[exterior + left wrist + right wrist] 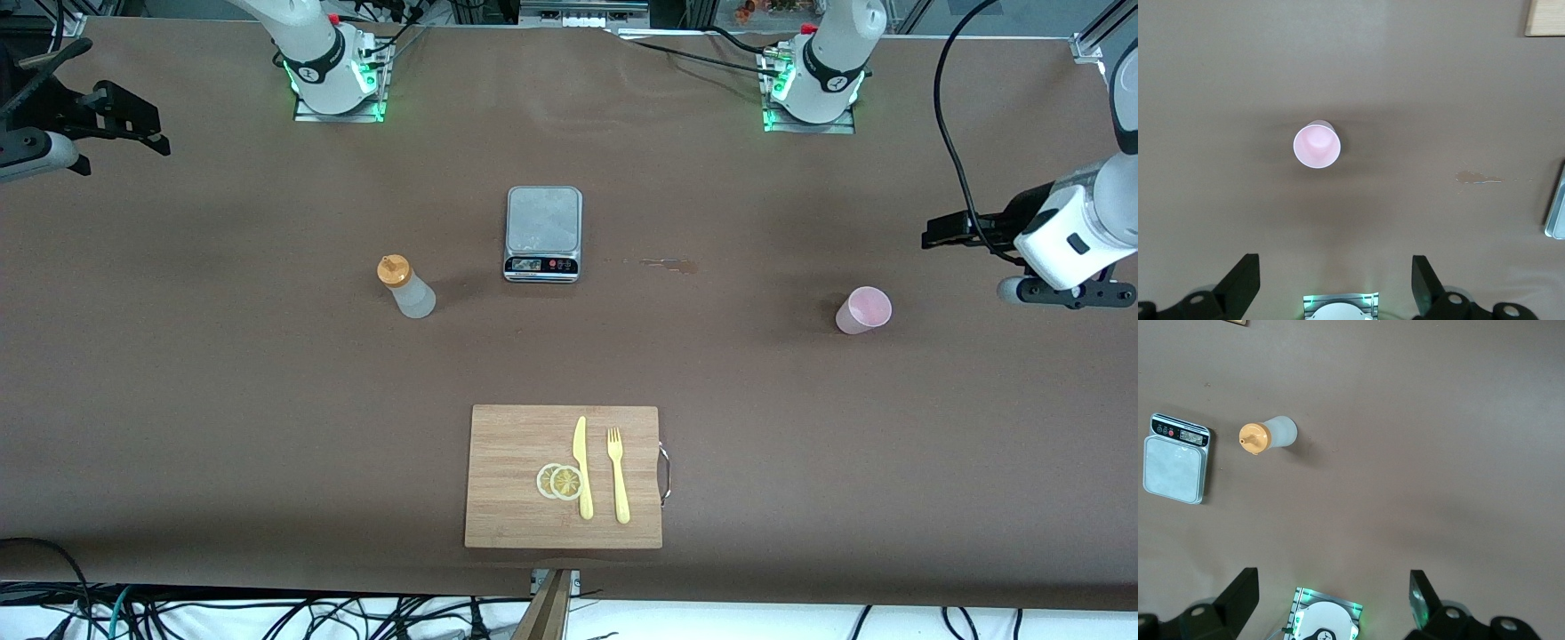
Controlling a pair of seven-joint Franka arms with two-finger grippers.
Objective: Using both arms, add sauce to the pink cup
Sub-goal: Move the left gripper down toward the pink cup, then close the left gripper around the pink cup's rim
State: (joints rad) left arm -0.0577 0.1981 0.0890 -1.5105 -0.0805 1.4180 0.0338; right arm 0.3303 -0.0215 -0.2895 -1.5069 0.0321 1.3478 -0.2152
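The sauce bottle (407,288), whitish with an orange-yellow cap, stands upright beside the scale, toward the right arm's end of the table. It also shows in the right wrist view (1268,435). The pink cup (862,310) stands upright and empty toward the left arm's end, and shows from above in the left wrist view (1317,144). My left gripper (944,233) (1336,267) hangs open and empty, high over the table's end past the cup. My right gripper (133,120) hangs open and empty, high over the table's other end, apart from the bottle (1331,583).
A silver kitchen scale (543,233) sits at mid-table. A wooden cutting board (507,444) nearer the front camera carries a yellow knife (582,467), a yellow fork (618,474) and two lemon slices (559,481). A small wet stain (662,263) lies beside the scale.
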